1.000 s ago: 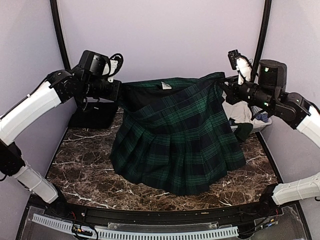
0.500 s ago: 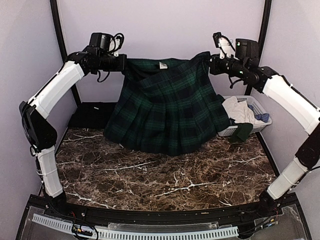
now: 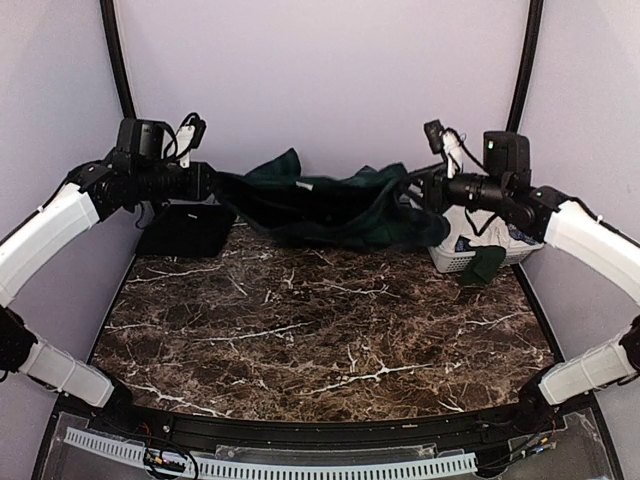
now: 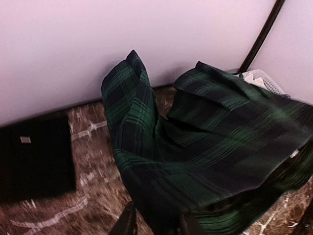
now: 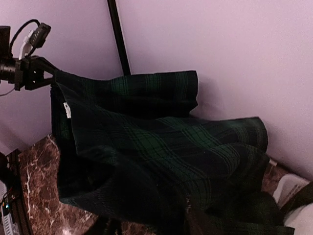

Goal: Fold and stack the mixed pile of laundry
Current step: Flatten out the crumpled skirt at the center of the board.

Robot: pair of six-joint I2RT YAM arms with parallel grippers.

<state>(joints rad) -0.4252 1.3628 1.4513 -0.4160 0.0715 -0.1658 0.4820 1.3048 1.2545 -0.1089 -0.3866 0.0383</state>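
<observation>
The green-and-navy tartan skirt sags in a crumpled band between my two grippers, high over the back of the marble table. My left gripper is at its left end and my right gripper at its right end. In the left wrist view the skirt lies across my left gripper, whose fingers stand apart. In the right wrist view the skirt drapes over my right gripper, its fingers also apart. A folded black cloth lies at the back left.
A white slatted basket stands at the back right with a white garment, a bluish item and a dark green piece hanging over its rim. Black frame posts rise at the back corners by the lilac walls.
The skirt hung spread out and held high between both grippers. The right arm has dropped lower, its gripper has opened, and the skirt has collapsed into a bunch over the back of the table.
</observation>
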